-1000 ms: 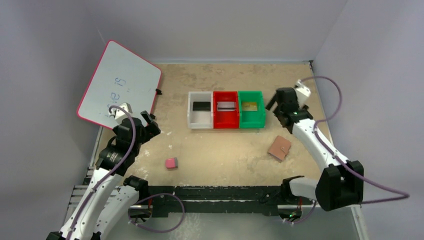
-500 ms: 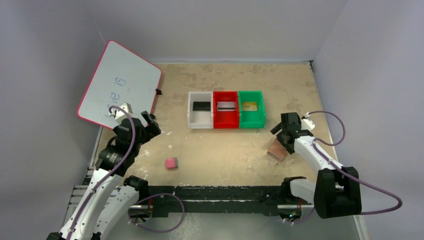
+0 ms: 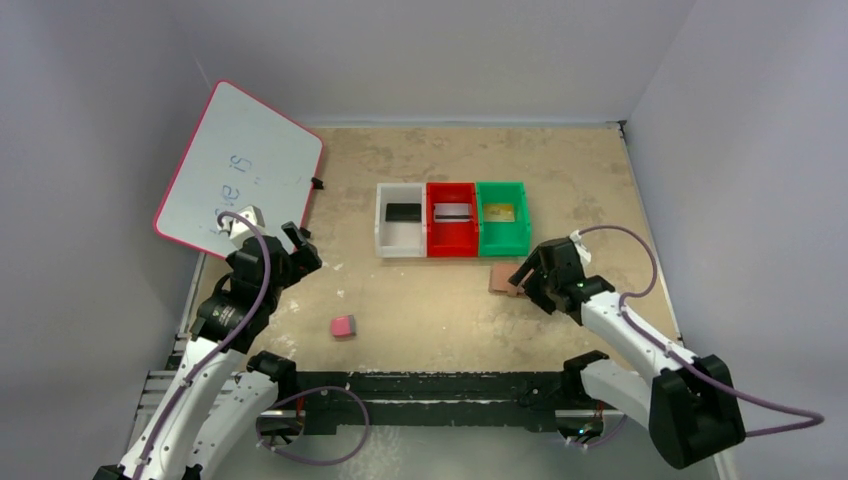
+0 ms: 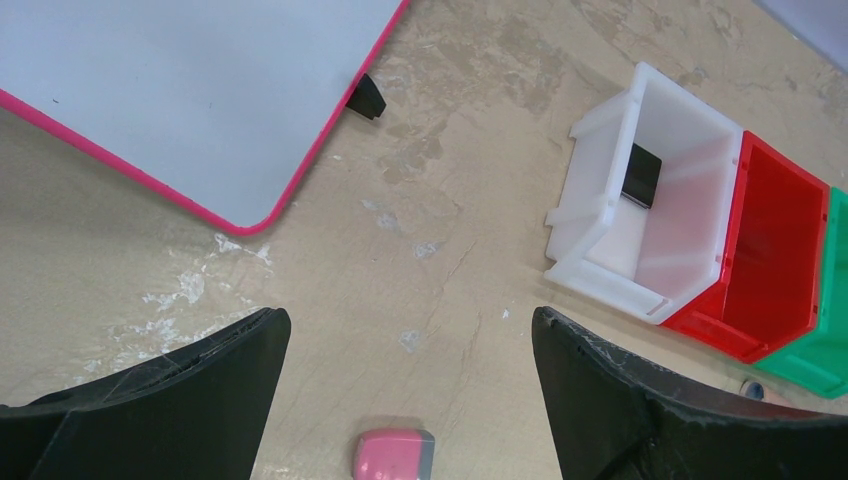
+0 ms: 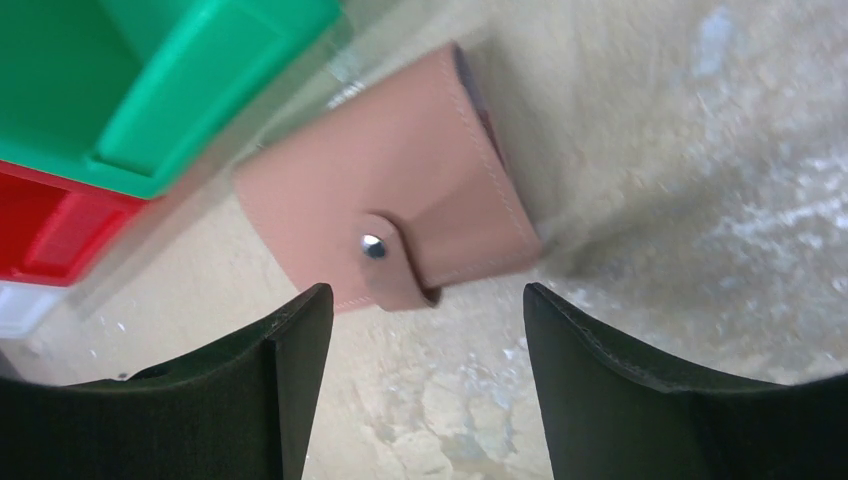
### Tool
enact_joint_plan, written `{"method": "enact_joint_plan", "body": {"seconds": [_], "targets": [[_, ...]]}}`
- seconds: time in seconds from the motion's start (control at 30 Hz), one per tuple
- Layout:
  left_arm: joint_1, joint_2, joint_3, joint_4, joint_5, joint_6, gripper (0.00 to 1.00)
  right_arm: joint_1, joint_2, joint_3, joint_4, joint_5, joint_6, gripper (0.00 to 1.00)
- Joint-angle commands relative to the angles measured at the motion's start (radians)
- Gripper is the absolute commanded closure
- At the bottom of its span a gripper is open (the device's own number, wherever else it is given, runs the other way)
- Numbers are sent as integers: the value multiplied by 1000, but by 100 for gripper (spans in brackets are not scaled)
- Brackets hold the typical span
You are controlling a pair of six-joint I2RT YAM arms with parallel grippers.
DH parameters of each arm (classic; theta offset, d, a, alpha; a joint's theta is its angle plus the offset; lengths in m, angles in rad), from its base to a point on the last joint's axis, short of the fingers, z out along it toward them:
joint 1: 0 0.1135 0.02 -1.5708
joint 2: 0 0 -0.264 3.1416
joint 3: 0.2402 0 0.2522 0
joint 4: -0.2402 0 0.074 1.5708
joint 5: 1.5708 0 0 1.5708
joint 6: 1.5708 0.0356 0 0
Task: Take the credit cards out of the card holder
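Note:
The card holder (image 5: 390, 215), a tan leather wallet, lies shut on the table with its snap tab fastened. In the top view the card holder (image 3: 501, 278) sits just below the green bin (image 3: 520, 235). My right gripper (image 5: 425, 293) is open, its fingertips just short of the wallet's tab edge, with nothing between them; from above, the right gripper (image 3: 524, 273) is at the wallet's right side. A black credit card (image 3: 402, 212) lies in the white bin (image 3: 382, 232), a silver one (image 3: 452, 212) in the red bin (image 3: 434, 240), a gold one (image 3: 499, 212) in the green bin. My left gripper (image 4: 410, 318) hangs open over bare table.
A pink-and-grey eraser (image 3: 343, 326) lies on the table below my left gripper (image 3: 300, 250). A pink-rimmed whiteboard (image 3: 240, 165) leans at the back left. The three bins stand in a row mid-table, with walls well away on both sides.
My right arm swung from beside the green bin down to the wallet, then left. The wallet now lies further left, nearer the green bin. The right jaws have narrowed somewhat. The left arm is still.

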Motion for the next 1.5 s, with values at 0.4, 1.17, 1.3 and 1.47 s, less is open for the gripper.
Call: {"method": "enact_joint_plan", "body": {"seconds": [0.4,1.17,1.3,1.47], "targets": [[2,-7,10,25,2,1,9,1,-82,209,-196,238,-39,21],[2,5,9,24,2,0,9,-25,276,182,107,173,-298,30],[2,6,10,24,1,0,9,-25,298,171,104,175,-284,30],[2,9,10,24,2,1,9,-8,332,172,106,130,-294,30]]}}
